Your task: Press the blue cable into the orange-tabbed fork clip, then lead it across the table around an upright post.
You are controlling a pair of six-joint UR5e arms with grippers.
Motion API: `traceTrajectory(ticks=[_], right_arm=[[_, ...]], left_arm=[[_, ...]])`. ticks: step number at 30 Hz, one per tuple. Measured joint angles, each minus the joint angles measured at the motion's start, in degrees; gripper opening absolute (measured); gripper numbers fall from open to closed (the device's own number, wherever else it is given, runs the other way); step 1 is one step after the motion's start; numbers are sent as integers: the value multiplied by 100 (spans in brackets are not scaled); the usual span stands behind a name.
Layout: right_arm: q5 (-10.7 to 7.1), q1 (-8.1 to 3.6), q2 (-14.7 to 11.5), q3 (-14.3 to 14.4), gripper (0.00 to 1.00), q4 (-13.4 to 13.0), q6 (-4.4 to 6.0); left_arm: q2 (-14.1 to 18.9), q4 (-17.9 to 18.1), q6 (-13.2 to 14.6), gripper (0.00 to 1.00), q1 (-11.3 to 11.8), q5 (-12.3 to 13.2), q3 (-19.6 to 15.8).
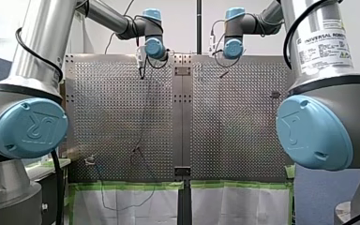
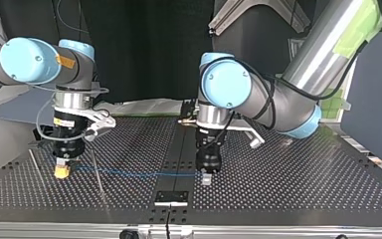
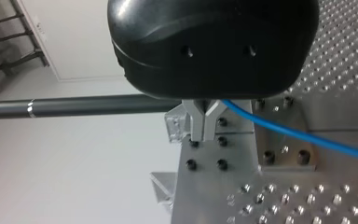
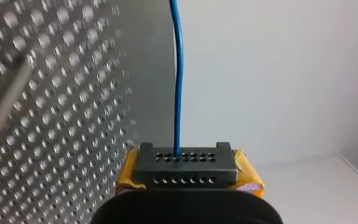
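One straight, taut blue cable [image 2: 139,174]

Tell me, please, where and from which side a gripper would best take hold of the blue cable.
Probably the straight stretch of the blue cable between my right gripper and my left gripper, taken from above and straddling it: it runs level close over the table, open on both sides.
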Motion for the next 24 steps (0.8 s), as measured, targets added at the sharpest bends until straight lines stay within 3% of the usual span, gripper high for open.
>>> traceTrajectory(ticks=[17, 24], right_arm=[[5, -347, 40, -4, 0, -3, 57], [-27, -551, 51, -46, 0, -4, 83]], left_arm=[[-667, -605, -92, 0, -274, 242, 945], [-805, -716, -106, 0, -423, 280, 1333]])
